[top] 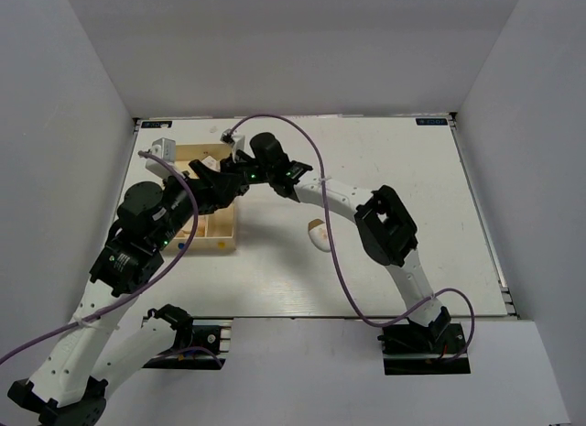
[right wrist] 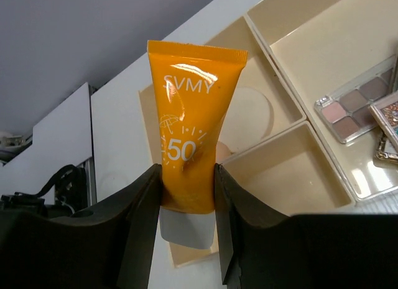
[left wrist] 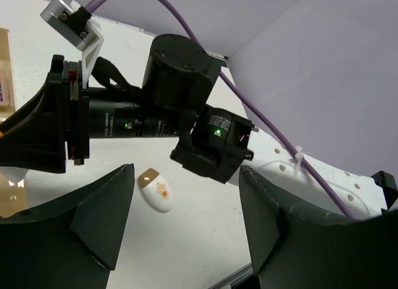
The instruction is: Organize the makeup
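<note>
The right half of the white table (top: 412, 179) lay open to its far and right edges, where pale walls stood close about it. All the crowding was at the far left. The light wooden tray (top: 215, 246) sat there near the table's left edge, and both arms met above it.

The right arm (top: 394, 229) reached across from its base, its elbow bent near the middle of the table and its wrist out over the tray. A purple cable (top: 311, 160) looped above it. The left arm (top: 137, 238) leaned up from the near left corner, and its wrist was just beside the other's, so each stood in the other's way.

The right gripper (right wrist: 188, 177) was clamped on the orange tube (right wrist: 189, 115), low on its body just above the white cap, with the crimped end pointing away. Below the tube, a round cream compact (right wrist: 256, 115) lay in one compartment. A palette (right wrist: 351, 105) and a glittery case (right wrist: 388, 124) lay in the large one.

The left gripper (left wrist: 186, 199) hung with its fingers wide apart and nothing between them. A white egg-shaped piece (top: 318, 234) lay alone on the table, right of the tray.
</note>
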### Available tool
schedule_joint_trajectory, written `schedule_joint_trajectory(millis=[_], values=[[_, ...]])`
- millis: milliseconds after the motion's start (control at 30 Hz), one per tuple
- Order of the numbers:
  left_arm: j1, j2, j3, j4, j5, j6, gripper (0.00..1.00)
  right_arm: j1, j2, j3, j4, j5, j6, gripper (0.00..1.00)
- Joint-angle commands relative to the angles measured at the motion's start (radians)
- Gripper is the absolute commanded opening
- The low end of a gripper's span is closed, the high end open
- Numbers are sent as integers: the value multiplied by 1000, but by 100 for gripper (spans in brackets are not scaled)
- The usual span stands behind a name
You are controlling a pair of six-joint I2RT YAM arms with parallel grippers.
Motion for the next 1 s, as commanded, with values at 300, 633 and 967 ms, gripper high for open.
schedule_joint_trajectory(millis=[300,633,967], values=[[-3,-5,9,-44,-22,0,78,58,53,-72,166,121,57,40],[-3,-11,4,-48,-20,-17,78,46,17,-135,158,106,10,89],[-3,82,32,2,32,-26,78,-9,-146,-142,151,29,-81,89]])
